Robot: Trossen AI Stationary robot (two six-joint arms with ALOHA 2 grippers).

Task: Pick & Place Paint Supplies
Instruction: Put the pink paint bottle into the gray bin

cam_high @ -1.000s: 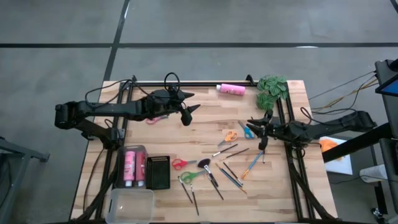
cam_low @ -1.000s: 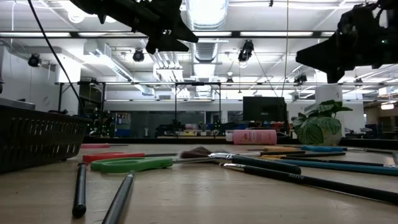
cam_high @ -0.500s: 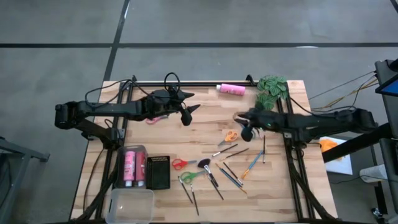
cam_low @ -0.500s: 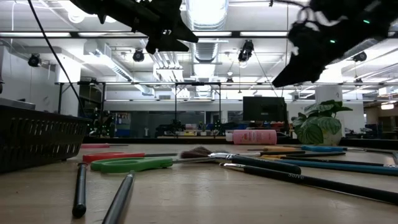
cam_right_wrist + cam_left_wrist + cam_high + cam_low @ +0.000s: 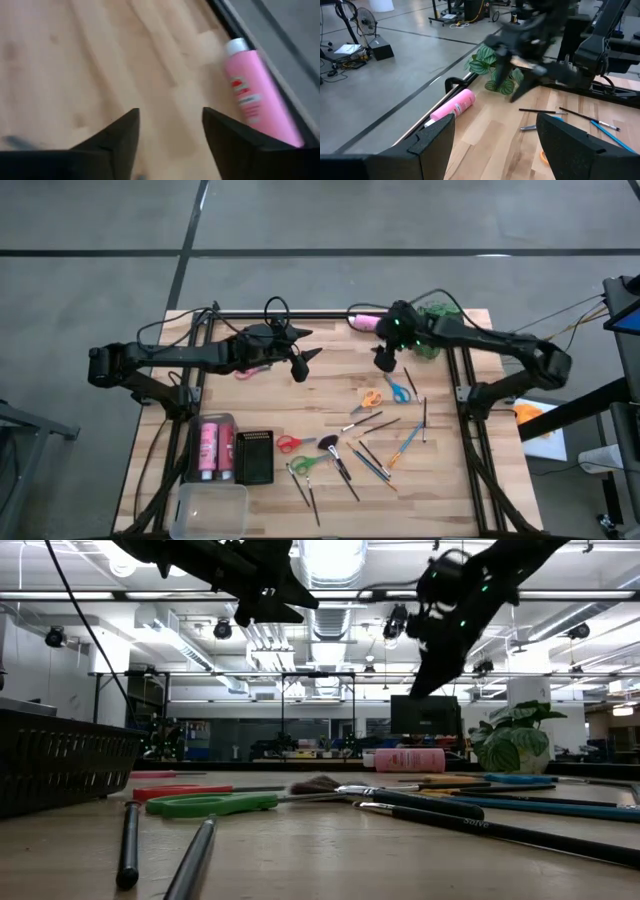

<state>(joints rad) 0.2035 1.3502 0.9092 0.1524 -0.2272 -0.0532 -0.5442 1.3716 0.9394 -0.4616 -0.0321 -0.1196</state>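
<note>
Wooden slats of the table carry a pink paint bottle lying on its side at the far edge. Just beside it, raised off the wood, hangs the right gripper, fingers spread and empty. Away to its left the left gripper waits, jaws parted, holding nothing.
</note>
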